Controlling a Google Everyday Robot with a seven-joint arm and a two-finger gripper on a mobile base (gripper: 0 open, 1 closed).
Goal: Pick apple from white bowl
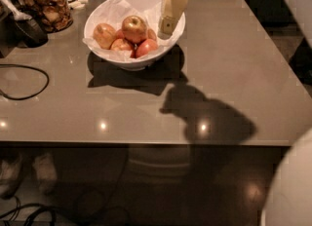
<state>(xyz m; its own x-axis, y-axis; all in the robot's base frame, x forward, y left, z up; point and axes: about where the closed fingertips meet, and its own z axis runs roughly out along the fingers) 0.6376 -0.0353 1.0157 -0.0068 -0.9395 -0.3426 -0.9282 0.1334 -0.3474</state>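
My hand [166,25] hangs over the white bowl's [139,63] right rim, near the bench's [234,69] far edge. The apple [134,28] lies just beside it, toward the left edge. I cannot tell whether the hand is apart or together.

You've got a golden-yellow apple [134,28] blushed orange-red in a white bowl [138,63], cream gripper [166,29] over the bowl's right rim, grey-tan table [243,69] underneath.

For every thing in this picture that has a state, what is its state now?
apple: on top of the other apples, not held.
white bowl: upright on the table, holding fruit.
gripper: above the bowl's rim, apart from the apple.
glass jar: upright, nearly full.
cable: lying looped on the table.
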